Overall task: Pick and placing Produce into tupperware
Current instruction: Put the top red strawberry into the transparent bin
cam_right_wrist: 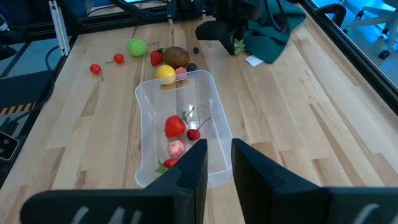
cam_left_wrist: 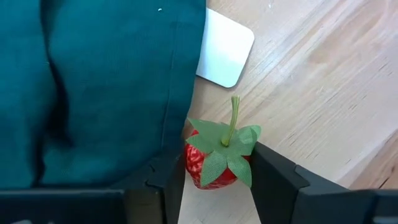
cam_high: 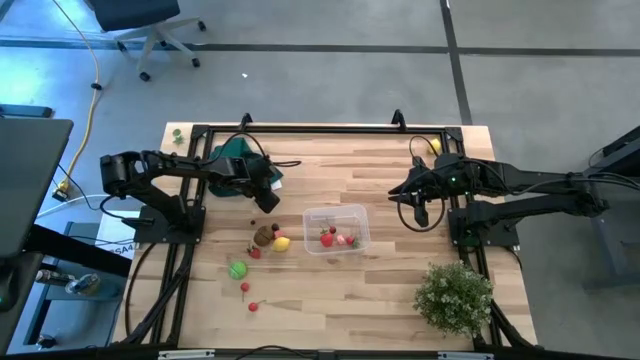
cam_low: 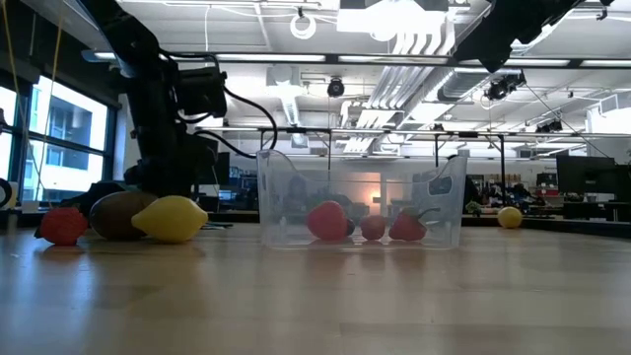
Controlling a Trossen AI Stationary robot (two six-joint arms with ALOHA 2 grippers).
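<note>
Produce pieces: my left gripper point(cam_left_wrist: 214, 171) pinches a red toy strawberry point(cam_left_wrist: 214, 163); several sit inside the clear plastic tub point(cam_high: 358, 222), others lie loose outside it.

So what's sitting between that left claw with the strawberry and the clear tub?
Only bare wood; the high view shows the left end effector and the tub apart.

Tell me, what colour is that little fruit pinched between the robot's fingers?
Red, with a green leafy cap and stem: a toy strawberry. The left wrist view shows it best.
</note>
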